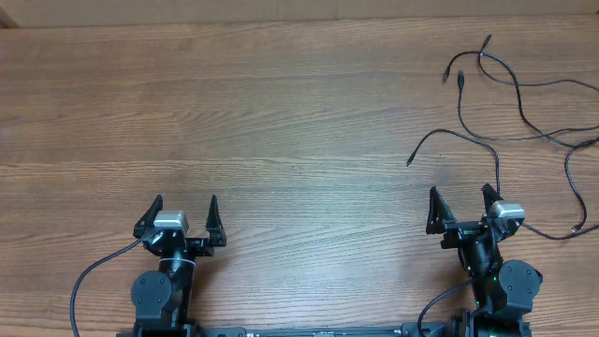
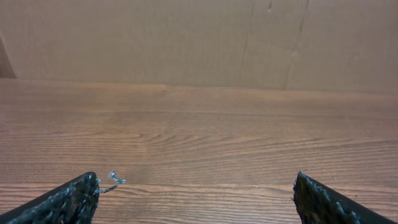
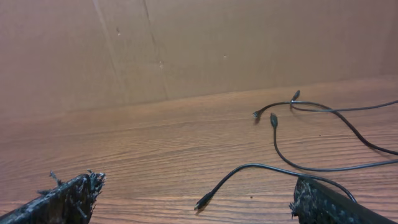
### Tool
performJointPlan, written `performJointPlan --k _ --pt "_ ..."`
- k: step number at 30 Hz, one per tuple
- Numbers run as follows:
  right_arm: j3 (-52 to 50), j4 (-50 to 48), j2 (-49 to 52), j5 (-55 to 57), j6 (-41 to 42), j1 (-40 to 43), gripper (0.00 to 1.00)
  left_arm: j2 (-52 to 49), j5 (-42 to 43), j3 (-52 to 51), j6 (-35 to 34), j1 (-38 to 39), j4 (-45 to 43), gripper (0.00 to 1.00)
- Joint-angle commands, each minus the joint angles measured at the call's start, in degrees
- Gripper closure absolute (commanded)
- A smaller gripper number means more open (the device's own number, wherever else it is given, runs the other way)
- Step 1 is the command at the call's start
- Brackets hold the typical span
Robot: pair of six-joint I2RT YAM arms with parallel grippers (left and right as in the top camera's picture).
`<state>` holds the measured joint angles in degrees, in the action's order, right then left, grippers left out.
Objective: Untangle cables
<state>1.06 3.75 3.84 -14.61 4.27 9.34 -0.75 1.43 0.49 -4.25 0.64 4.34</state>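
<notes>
Several thin black cables [image 1: 520,110] lie as loose strands at the far right of the table, crossing each other, with small plug ends at the back [image 1: 460,77] and one plug end pointing left [image 1: 410,161]. In the right wrist view the strands [image 3: 311,167] curve ahead, and one plug [image 3: 202,203] lies on the wood between my fingers. My right gripper [image 1: 462,208] is open and empty, just in front of the nearest strand. My left gripper [image 1: 184,213] is open and empty at the front left, far from the cables.
A brown cardboard wall [image 2: 199,37] stands along the table's back edge. Thicker black arm wires run at the front by the left arm base [image 1: 89,281] and the right arm base [image 1: 435,309]. The wooden table [image 1: 281,112] spreads between the arms.
</notes>
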Motion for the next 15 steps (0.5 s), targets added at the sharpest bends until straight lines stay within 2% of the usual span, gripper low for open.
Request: performJointPlan --k 1,7,15 --pt "-0.6 -0.1 -0.7 0.4 0.3 0.2 0.00 0.5 -0.2 -0.2 0.9 -0.3 0.1 0.00" --pt "-0.6 -0.1 -1.8 0.3 -0.7 0.0 0.00 0.5 -0.2 -0.2 0.9 -0.3 0.1 0.00" --pt "-0.6 -0.2 -3.7 -3.3 -9.1 -1.2 0.00 0.5 -0.2 -0.2 0.9 -0.3 0.1 0.01"
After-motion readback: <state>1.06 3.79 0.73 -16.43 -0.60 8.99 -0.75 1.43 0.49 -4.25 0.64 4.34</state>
